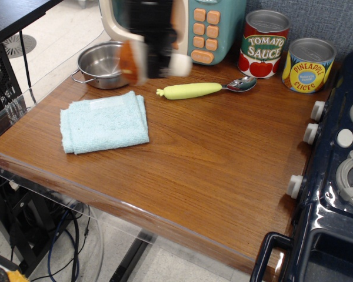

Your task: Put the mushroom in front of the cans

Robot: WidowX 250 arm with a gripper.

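Observation:
My gripper (155, 61) is blurred by motion, high over the back of the table between the pot and the spoon. It is shut on the mushroom (135, 61), whose orange-brown cap points left and whose cream stem sticks out to the right. The cans stand at the back right: the red-and-white Tomato Sauce can (263, 44) and the yellow-and-blue Pineapple Slices can (307, 65). The mushroom is well to the left of the cans.
A yellow-green handled spoon (200, 89) lies in front of the toy microwave (206, 29). A steel pot (106, 64) stands at the back left. A folded light blue cloth (104, 121) lies on the left. A dark toy stove (335, 170) lines the right edge.

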